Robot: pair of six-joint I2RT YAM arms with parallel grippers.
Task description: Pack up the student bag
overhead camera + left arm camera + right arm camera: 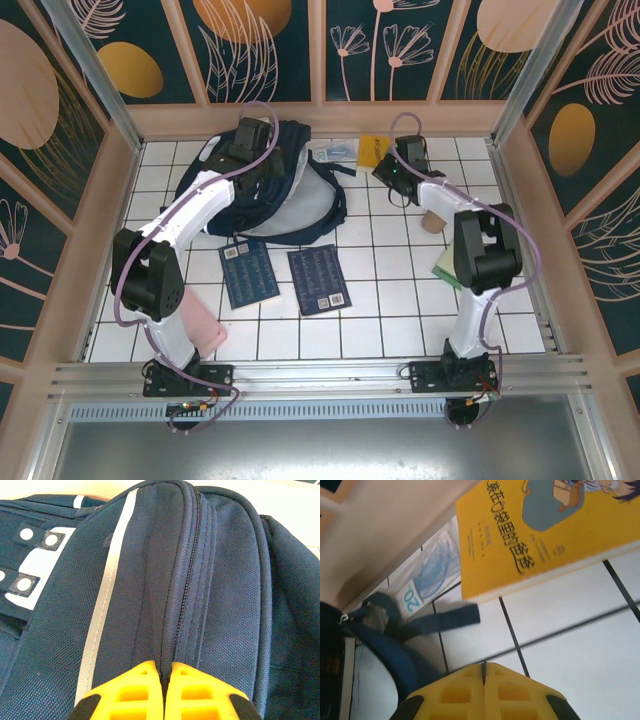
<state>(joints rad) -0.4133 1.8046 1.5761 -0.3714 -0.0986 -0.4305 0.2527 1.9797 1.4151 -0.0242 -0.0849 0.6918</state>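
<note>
Left pincer (166,667): pressed together at the zipper seam of the student bag (220,605). Right pincer (484,667): pressed together over the bench (580,655), near a yellow book (530,535).

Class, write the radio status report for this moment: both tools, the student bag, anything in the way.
Left tool shut on student bag at its zipper seam. Right tool shut, empty, over tiles. Bag strap lies between it and yellow book.

Bare tiles (390,290) lie open at centre right, between two booklets (250,275) and the right arm (485,250). The bag (290,190) blocks the upper centre-left; a yellow book (372,150) and clear packet (335,150) crowd the strip along the back wall (320,118)
</note>
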